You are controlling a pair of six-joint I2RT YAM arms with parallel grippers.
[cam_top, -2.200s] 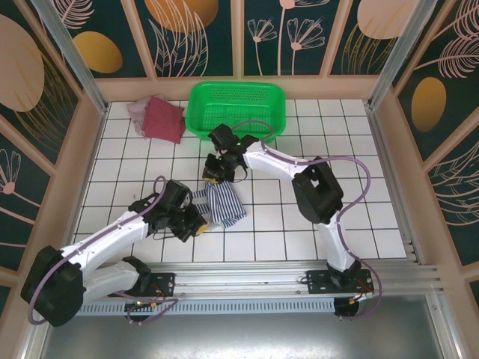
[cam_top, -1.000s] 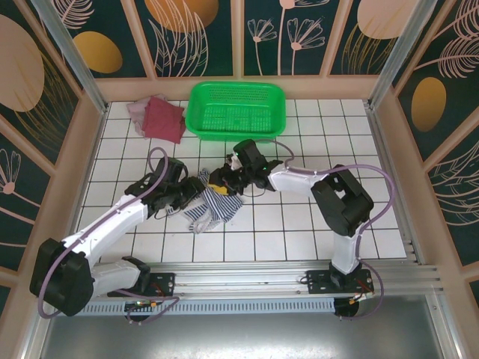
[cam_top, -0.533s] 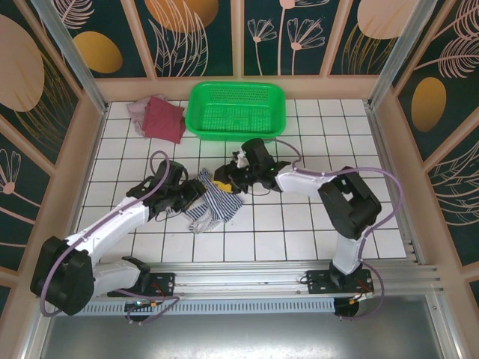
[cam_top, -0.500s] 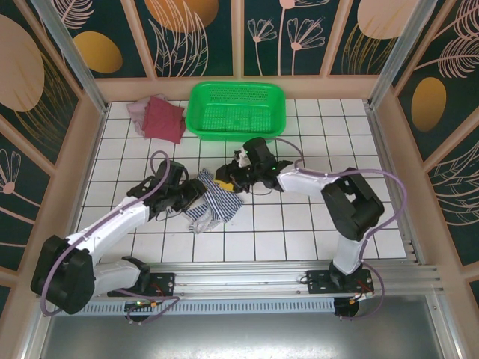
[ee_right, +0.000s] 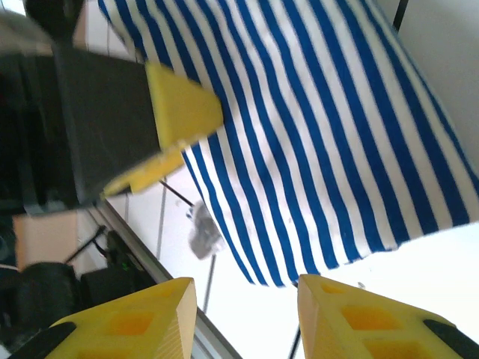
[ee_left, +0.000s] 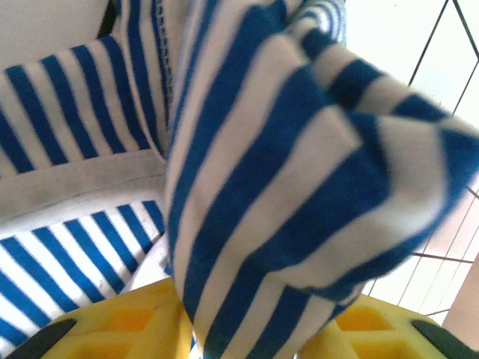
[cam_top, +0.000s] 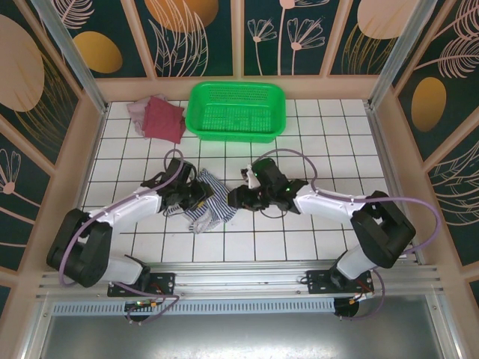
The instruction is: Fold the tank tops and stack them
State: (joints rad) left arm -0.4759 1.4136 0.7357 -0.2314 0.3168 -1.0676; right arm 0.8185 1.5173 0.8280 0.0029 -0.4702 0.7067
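Observation:
The navy-and-white striped tank top [cam_top: 212, 206] lies crumpled on the white grid table between my two arms. My left gripper [cam_top: 196, 194] is at its left edge. In the left wrist view a bunched fold of the striped tank top [ee_left: 284, 172] fills the gap between the yellow fingers [ee_left: 112, 329], with the left gripper [ee_left: 251, 329] closing on it. My right gripper [cam_top: 235, 199] stands open just right of the cloth. In the right wrist view the right gripper [ee_right: 243, 314] holds nothing, and the striped tank top [ee_right: 329, 134] lies beyond its tips. The maroon tank top [cam_top: 165, 120] rests on the pink tank top [cam_top: 138, 111] at the back left.
A green plastic basket [cam_top: 238, 112] stands at the back centre, with nothing in it. Wooden walls [cam_top: 90, 149] close in the table on the left, back and right. White tiles lie bare to the right of the right arm [cam_top: 337, 206].
My right gripper has drawn back from the striped top toward the near right, with nothing in it. My left gripper has shifted toward the back and its jaws have narrowed.

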